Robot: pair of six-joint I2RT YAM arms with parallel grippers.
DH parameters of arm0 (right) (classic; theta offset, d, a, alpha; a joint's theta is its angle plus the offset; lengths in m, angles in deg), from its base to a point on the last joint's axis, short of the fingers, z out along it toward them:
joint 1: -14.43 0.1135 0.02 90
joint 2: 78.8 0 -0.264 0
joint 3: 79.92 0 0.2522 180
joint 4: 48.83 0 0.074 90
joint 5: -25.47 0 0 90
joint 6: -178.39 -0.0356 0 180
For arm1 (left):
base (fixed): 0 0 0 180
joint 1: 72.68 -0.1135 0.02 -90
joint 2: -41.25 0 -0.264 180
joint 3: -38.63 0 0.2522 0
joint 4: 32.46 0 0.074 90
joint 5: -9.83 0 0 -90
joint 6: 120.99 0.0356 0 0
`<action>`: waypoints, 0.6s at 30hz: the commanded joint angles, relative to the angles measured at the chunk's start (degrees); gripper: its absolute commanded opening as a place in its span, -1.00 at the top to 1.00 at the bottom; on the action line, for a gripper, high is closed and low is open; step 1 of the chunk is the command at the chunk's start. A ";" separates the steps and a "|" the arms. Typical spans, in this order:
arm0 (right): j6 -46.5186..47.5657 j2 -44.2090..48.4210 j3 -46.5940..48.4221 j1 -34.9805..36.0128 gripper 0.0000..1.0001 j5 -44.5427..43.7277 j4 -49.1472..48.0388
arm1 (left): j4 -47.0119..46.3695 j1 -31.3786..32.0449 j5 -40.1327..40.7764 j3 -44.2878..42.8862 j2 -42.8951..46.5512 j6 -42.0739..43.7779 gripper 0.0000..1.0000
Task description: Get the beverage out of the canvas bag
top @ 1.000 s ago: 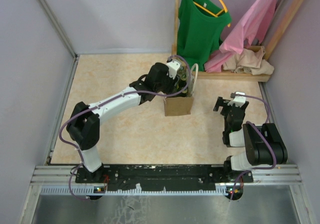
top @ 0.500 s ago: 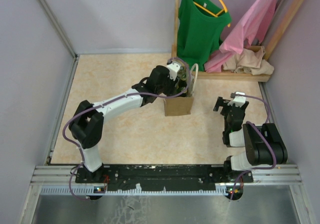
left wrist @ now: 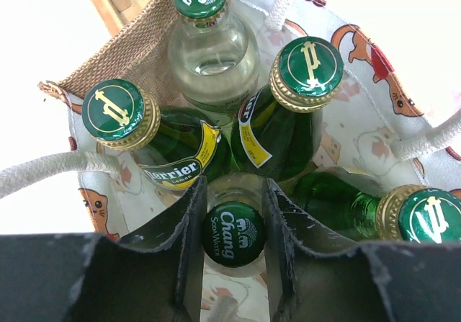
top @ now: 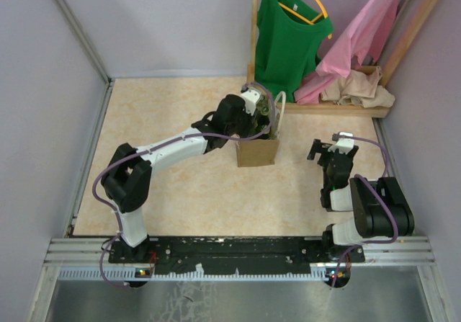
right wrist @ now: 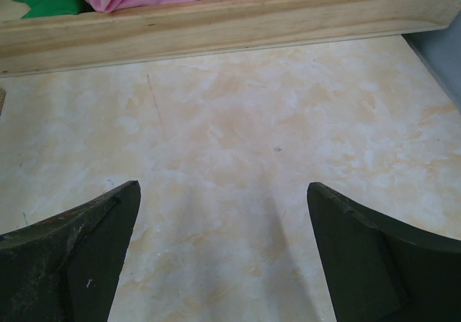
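bottles in canvas bag, rack behind

Over the last second my left arm has shifted a little at the canvas bag: its elbow moved slightly up and to the right in the top view. My left gripper stayed almost in place over the bag's mouth. Most of this move came in the first half second; after that the change is very small.
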 commanded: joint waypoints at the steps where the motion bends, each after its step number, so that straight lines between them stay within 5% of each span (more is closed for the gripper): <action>1: 0.85 -0.31 1.90 0.51 -0.98 -0.32 -3.15 | 2.09 -0.98 1.22 -1.59 1.30 3.17 1.00; 18: 0.85 -0.31 1.94 0.56 -0.98 -0.37 -3.15 | 2.15 -0.90 -2.43 -10.75 10.00 8.98 1.00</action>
